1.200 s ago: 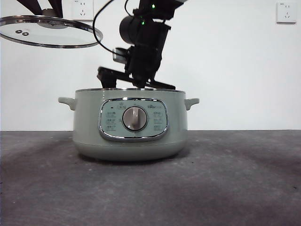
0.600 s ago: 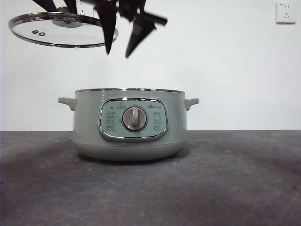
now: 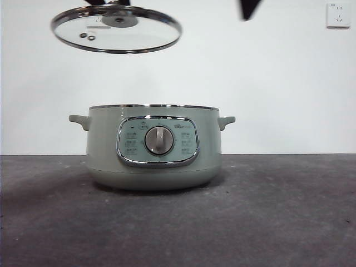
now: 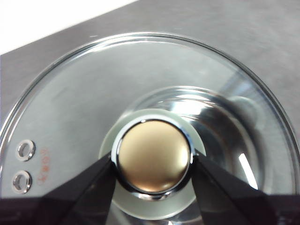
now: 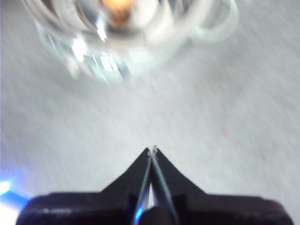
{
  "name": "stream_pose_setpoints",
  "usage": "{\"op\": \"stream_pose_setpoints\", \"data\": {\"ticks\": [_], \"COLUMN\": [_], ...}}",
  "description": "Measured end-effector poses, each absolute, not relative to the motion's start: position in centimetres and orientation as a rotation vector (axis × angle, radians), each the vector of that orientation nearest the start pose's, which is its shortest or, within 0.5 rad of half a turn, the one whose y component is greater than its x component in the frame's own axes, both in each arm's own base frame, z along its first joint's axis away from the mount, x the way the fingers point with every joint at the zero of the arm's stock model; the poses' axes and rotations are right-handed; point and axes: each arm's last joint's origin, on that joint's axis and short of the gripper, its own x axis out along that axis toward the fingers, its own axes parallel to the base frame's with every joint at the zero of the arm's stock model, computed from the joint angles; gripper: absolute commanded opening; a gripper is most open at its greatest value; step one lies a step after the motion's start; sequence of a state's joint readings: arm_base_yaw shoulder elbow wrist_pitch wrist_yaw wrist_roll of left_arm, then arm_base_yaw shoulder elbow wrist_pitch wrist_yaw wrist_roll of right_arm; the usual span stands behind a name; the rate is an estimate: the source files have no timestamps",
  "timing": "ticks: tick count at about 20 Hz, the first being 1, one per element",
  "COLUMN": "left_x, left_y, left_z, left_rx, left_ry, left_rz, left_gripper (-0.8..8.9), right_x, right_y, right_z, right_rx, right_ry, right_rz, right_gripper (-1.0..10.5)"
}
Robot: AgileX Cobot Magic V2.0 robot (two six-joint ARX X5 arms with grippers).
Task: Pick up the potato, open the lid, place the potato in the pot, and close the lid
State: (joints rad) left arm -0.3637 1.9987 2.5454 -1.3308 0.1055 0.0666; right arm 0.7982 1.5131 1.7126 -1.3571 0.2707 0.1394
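The sage-green pot stands open on the dark table, its dial facing the front camera. High above its left half hangs the glass lid, nearly level. My left gripper is shut on the knob of the lid. My right gripper is shut and empty, and it shows in the front view only as a black tip at the top edge. Its blurred wrist view shows the pot with a tan patch inside, probably the potato. From the front, the pot wall hides the potato.
A white wall rises close behind the table, with a socket at its upper right. Bare grey tabletop lies in front of the pot and on both sides of it.
The right gripper has risen out of the pot and moved up and right, almost out of the front view. The lid has moved right, over the pot's left half.
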Motion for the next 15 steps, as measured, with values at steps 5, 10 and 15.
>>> {"op": "stream_pose_setpoints", "data": {"ticks": [5, 10, 15], "left_x": [34.0, 34.3, 35.1], "left_y": [-16.3, -18.3, -19.0], "left_z": [45.3, 42.2, 38.9], "left_rx": [0.169, 0.190, 0.212], "left_ry": [0.779, 0.903, 1.001], "left_rz": [-0.534, -0.552, -0.542], "left_gripper": [-0.09, -0.09, -0.09], "right_x": [14.0, 9.8, 8.5], "right_y": [13.0, 8.7, 7.4], "right_z": [38.8, 38.6, 37.8], "right_rx": [-0.420, -0.342, -0.281], "right_ry": [0.960, 0.873, 0.858], "right_rz": [0.338, 0.345, 0.340], "right_gripper": [-0.1, -0.1, -0.1]}}
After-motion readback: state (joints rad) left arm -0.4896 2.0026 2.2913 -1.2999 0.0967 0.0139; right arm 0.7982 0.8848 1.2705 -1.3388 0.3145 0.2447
